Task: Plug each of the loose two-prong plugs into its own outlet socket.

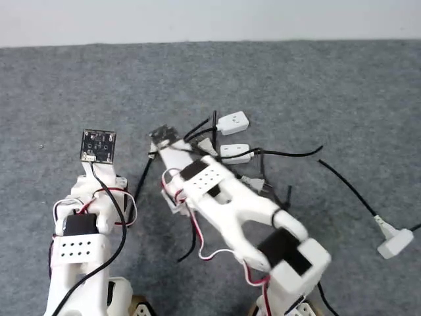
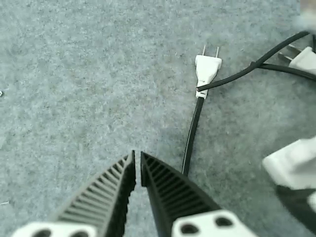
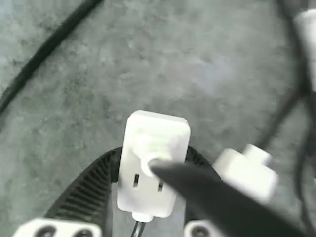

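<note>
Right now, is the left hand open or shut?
Shut: the left hand has its ribbed fingers nearly meeting at the tips, with nothing between them.

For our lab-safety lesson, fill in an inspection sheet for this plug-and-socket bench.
Surface: gray carpet, flat.
Job's things: upper socket and lower socket lie mid-table; white plug far right; second plug ahead of the left gripper; held socket in the right gripper.
Clutter: nothing seen.
Grippers: left gripper shut, empty; right gripper shut on the held socket.
Cables: black cables cross near the sockets.
Surroundings: pale wall behind.
</note>
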Robot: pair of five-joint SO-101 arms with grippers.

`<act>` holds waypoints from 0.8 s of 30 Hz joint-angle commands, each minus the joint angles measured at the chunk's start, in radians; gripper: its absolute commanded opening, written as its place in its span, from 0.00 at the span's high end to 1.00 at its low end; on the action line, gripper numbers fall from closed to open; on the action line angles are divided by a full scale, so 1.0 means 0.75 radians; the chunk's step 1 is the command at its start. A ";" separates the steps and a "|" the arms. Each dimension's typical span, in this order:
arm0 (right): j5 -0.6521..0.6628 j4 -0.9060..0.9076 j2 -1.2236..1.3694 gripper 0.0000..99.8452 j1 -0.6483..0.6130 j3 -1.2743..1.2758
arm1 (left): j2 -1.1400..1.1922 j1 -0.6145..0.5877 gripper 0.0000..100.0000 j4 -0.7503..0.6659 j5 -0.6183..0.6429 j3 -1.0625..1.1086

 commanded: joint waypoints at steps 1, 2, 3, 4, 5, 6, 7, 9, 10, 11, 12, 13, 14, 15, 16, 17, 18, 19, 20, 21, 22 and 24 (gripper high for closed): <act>0.053 0.171 -0.271 0.99 0.073 -0.076 | 0.000 -0.002 0.98 -0.037 -0.002 -0.007; 0.086 0.220 -0.322 0.99 0.091 -0.076 | 0.002 0.000 0.98 -0.035 -0.002 -0.007; 0.110 0.267 -0.371 0.99 0.118 -0.076 | 0.002 0.000 0.98 -0.035 -0.002 -0.007; 0.135 0.312 -0.414 0.99 0.146 -0.076 | 0.002 0.000 0.98 -0.035 -0.002 -0.007; 0.153 0.357 -0.451 0.99 0.177 -0.076 | 0.002 0.000 0.98 -0.035 -0.002 -0.007; 0.178 0.400 -0.482 0.99 0.212 -0.076 | 0.002 0.000 0.98 -0.035 -0.002 -0.007; 0.200 0.439 -0.510 0.99 0.251 -0.076 | 0.002 0.002 0.98 -0.035 -0.002 -0.005; 0.239 0.502 -0.555 0.99 0.328 -0.076 | 0.004 0.002 0.98 -0.035 -0.002 -0.005; 0.254 0.527 -0.580 0.99 0.367 -0.076 | 0.004 0.002 0.98 -0.035 -0.002 -0.005; 0.264 0.547 -0.600 0.99 0.402 -0.076 | 0.004 0.002 0.98 -0.035 -0.002 -0.005; 0.266 0.566 -0.619 0.99 0.439 -0.076 | 0.004 0.002 0.98 -0.035 -0.002 -0.001; 0.272 0.586 -0.637 0.99 0.478 -0.076 | 0.004 0.004 0.98 -0.037 -0.002 0.001; 0.284 0.611 -0.656 0.99 0.517 -0.074 | 0.004 0.016 0.98 -0.035 -0.002 0.003; 0.301 0.635 -0.676 0.99 0.570 -0.063 | 0.004 0.031 0.98 -0.035 -0.002 0.007; 0.319 0.652 -0.697 0.99 0.631 -0.045 | 0.004 0.041 0.98 -0.035 -0.002 0.015; 0.340 0.662 -0.721 0.99 0.701 -0.023 | 0.004 0.051 0.98 -0.035 -0.004 0.019; 0.362 0.662 -0.748 0.99 0.778 0.008 | 0.004 0.059 0.98 -0.035 -0.004 0.021; 0.387 0.654 -0.774 0.99 0.866 0.045 | 0.004 0.061 0.98 -0.035 -0.004 0.021; 0.417 0.639 -0.803 0.99 0.954 0.084 | 0.004 0.061 0.98 -0.035 -0.004 0.021; 0.454 0.615 -0.830 0.99 1.051 0.127 | 0.004 0.061 0.98 -0.035 -0.004 0.021; 0.495 0.578 -0.856 0.99 1.149 0.176 | 0.004 0.061 0.98 -0.035 -0.004 0.021; 0.575 0.492 -0.897 0.99 1.339 0.276 | 0.004 0.065 0.98 -0.035 -0.002 0.021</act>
